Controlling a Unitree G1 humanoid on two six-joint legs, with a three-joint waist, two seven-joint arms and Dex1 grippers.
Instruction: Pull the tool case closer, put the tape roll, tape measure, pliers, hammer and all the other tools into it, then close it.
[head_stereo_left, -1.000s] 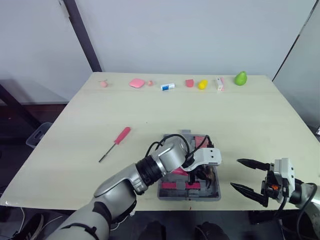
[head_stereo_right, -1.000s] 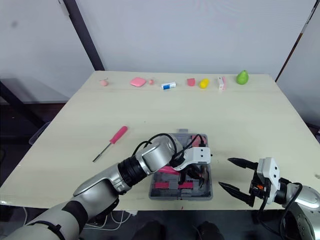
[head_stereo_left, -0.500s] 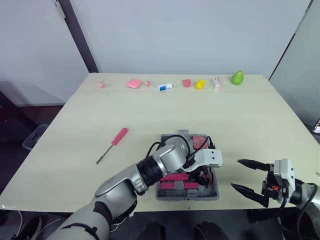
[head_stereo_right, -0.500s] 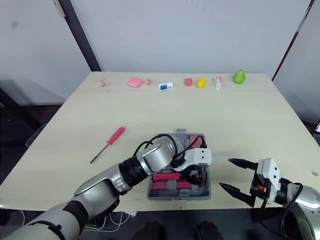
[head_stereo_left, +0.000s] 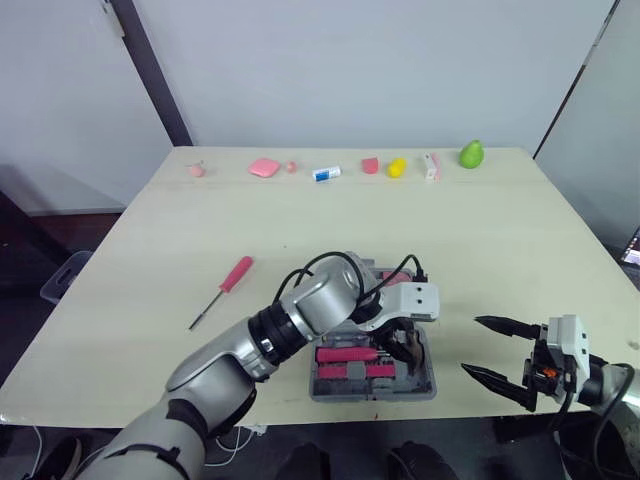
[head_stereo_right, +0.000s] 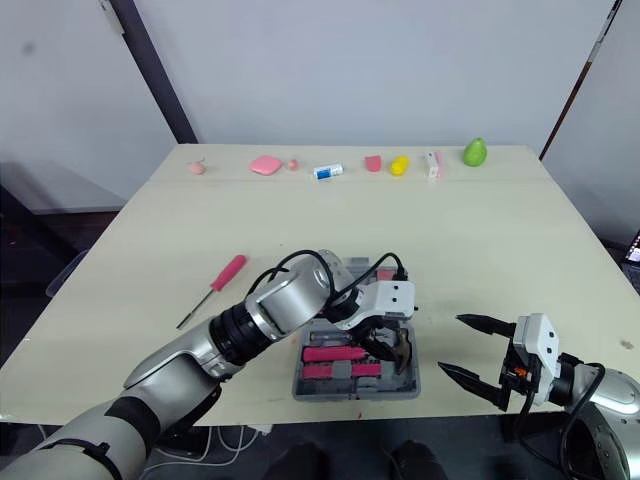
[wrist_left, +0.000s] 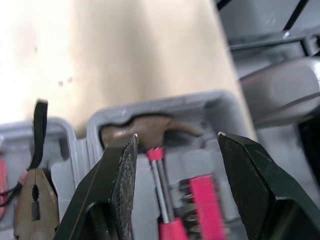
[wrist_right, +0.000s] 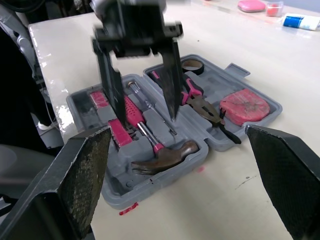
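Note:
The grey tool case lies open near the table's front edge. In it are the hammer, pliers, pink tape measure and tape roll. My left gripper hangs open just above the hammer's tray with nothing between its fingers; the hammer head lies right under the fingertips. A pink-handled screwdriver lies on the table to the left of the case. My right gripper stands open to the right of the case, apart from it.
Along the table's far edge runs a row of small items: a pink sponge, a blue-and-white tube, a yellow piece and a green pear. The case sits close to the front edge.
The left wrist has lifted a little above the case and the arm has swung slightly. The camera has shifted. The right gripper holds its place.

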